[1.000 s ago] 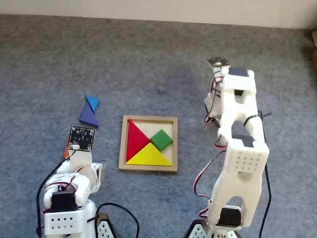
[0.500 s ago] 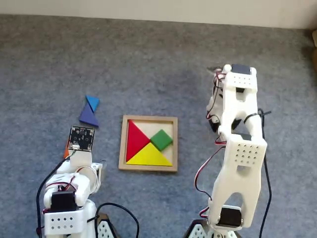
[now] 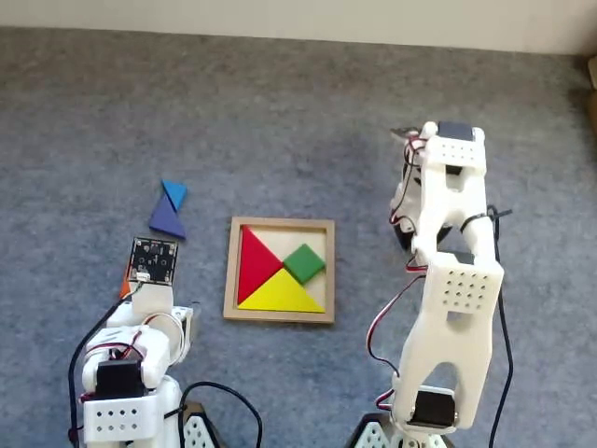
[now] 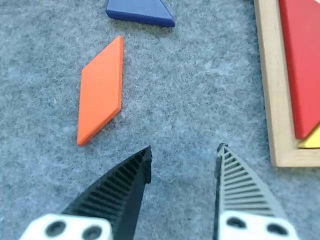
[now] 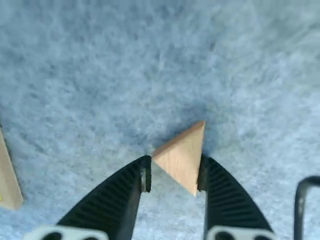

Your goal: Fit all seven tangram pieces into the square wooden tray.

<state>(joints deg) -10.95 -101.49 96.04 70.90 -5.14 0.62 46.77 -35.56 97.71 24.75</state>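
The square wooden tray (image 3: 278,228) lies mid-carpet holding a red triangle (image 3: 254,265), a yellow triangle (image 3: 282,295) and a green square (image 3: 304,262). A pale wooden triangle (image 5: 181,152) lies on the carpet, and my right gripper (image 5: 173,167) is part open around it, one finger at each side. In the high view the right arm (image 3: 451,196) stands bent down to the right of the tray. My left gripper (image 4: 183,149) is open above bare carpet, between an orange parallelogram (image 4: 100,90) and the tray's edge (image 4: 270,100). A dark blue triangle (image 3: 168,222) and a light blue triangle (image 3: 173,193) lie left of the tray.
Grey carpet covers the whole work area. The left arm's base (image 3: 121,383) sits at the near left, and cables (image 3: 219,397) trail by both bases. A corner of the tray (image 5: 7,187) shows at the right wrist view's edge.
The right arm has tipped its wrist further down over the carpet; its camera board at the far end has dropped from sight. The left arm and all pieces stayed put.
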